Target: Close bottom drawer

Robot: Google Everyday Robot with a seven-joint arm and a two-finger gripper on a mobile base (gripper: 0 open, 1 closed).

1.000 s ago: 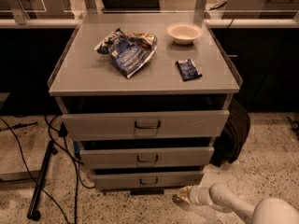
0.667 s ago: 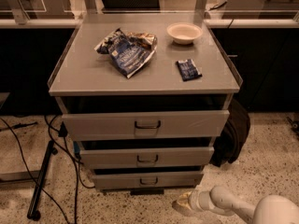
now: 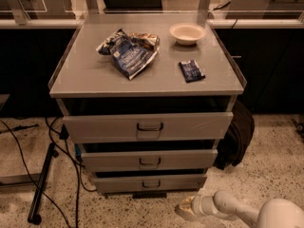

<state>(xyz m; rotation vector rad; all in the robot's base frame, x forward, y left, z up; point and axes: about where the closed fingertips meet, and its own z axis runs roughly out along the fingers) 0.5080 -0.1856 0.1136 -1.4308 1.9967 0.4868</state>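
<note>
The bottom drawer (image 3: 149,182) is the lowest and narrowest grey front of the cabinet, with a small dark centre pull (image 3: 151,184). It stands a little out from the cabinet, with a dark gap above it. My gripper (image 3: 184,209) is low near the floor, in front of and just left of the drawer's right end, apart from it. My white arm (image 3: 247,212) runs off to the lower right.
The mid drawer (image 3: 149,159) and top drawer (image 3: 148,126) stand above. On the cabinet top (image 3: 85,75) lie a crumpled chip bag (image 3: 129,51), a white bowl (image 3: 187,33) and a small blue packet (image 3: 192,71). A dark bag (image 3: 236,134) leans at right; cables and a black stand (image 3: 42,182) at left.
My gripper has drifted slightly at about the same height. The drawer fronts look unchanged.
</note>
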